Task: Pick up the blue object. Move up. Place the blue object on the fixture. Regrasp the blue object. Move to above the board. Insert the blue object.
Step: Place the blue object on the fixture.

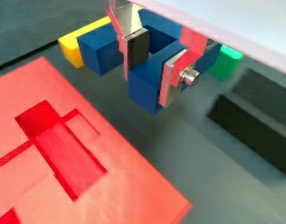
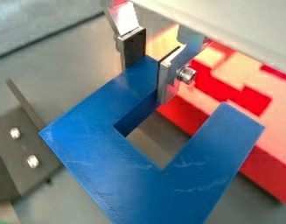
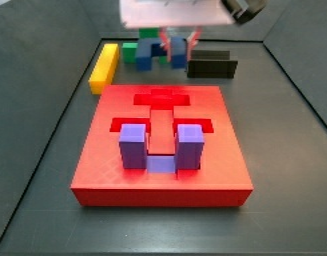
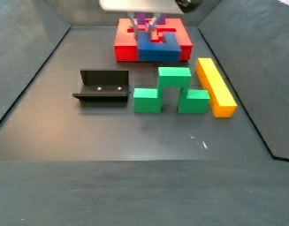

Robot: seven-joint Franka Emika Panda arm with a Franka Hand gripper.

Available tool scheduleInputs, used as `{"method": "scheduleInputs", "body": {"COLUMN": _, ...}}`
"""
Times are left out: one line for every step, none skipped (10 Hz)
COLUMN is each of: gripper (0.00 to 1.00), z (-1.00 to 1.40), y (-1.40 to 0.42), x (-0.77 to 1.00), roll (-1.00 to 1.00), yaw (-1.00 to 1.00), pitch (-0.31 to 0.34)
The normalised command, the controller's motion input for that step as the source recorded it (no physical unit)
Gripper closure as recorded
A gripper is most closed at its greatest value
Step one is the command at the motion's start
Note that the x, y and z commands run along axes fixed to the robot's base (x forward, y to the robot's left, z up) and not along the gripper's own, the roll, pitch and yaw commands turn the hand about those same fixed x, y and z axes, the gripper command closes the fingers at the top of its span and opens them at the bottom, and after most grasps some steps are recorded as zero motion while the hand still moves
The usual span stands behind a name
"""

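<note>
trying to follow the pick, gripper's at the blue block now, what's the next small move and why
Probably lift straight up. In a wrist view the gripper has its fingers closed on one prong of the blue object, which looks gripped. The fixture stands apart from it, so the block needs height before travelling there.

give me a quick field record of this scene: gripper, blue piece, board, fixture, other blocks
gripper: gripper closed on one prong of the blue object, seen in both wrist views
blue object: blue object U-shaped, held by the gripper
board: board red, with a cross-shaped recess still open
purple block: purple block U-shaped, seated in the board, prongs up
fixture: fixture dark, open-fronted, nothing in it
green blocks: green blocks beside the fixture
yellow bar: yellow bar beside the green blocks
</note>
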Motion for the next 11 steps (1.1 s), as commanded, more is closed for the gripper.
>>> {"method": "scheduleInputs", "body": {"gripper": 1.0, "z": 0.68, "y": 0.04, "x": 0.69, "roll": -0.4, "yaw": -0.39, "pitch": 0.129}}
{"method": "scheduleInputs", "body": {"gripper": 1.0, "z": 0.62, "y": 0.0, "x": 0.7, "roll": -0.47, "yaw": -0.38, "pitch": 0.091}}
{"method": "scheduleInputs", "body": {"gripper": 1.0, "z": 0.61, "y": 0.0, "x": 0.7, "roll": -0.46, "yaw": -0.37, "pitch": 0.091}}
{"method": "scheduleInputs", "body": {"gripper": 1.0, "z": 0.58, "y": 0.0, "x": 0.71, "roll": -0.37, "yaw": -0.35, "pitch": 0.109}}
{"method": "scheduleInputs", "body": {"gripper": 1.0, "z": 0.59, "y": 0.0, "x": 0.74, "roll": -0.29, "yaw": -0.31, "pitch": 0.157}}
{"method": "scheduleInputs", "body": {"gripper": 1.0, "z": 0.55, "y": -0.03, "x": 0.76, "roll": -0.22, "yaw": -0.22, "pitch": 0.177}}
{"method": "scheduleInputs", "body": {"gripper": 1.0, "z": 0.13, "y": 0.0, "x": 0.67, "roll": -0.28, "yaw": -0.05, "pitch": 0.26}}
{"method": "scheduleInputs", "body": {"gripper": 1.0, "z": 0.0, "y": 0.0, "x": 0.75, "roll": -0.44, "yaw": -0.17, "pitch": 0.377}}
{"method": "scheduleInputs", "body": {"gripper": 1.0, "z": 0.0, "y": 0.0, "x": 0.67, "roll": -0.65, "yaw": -0.26, "pitch": 0.429}}
{"method": "scheduleInputs", "body": {"gripper": 1.0, "z": 0.02, "y": 0.07, "x": 0.59, "roll": -0.82, "yaw": -0.24, "pitch": 0.386}}
{"method": "scheduleInputs", "body": {"gripper": 1.0, "z": 0.06, "y": 0.07, "x": 0.62, "roll": -0.84, "yaw": -0.25, "pitch": 0.326}}
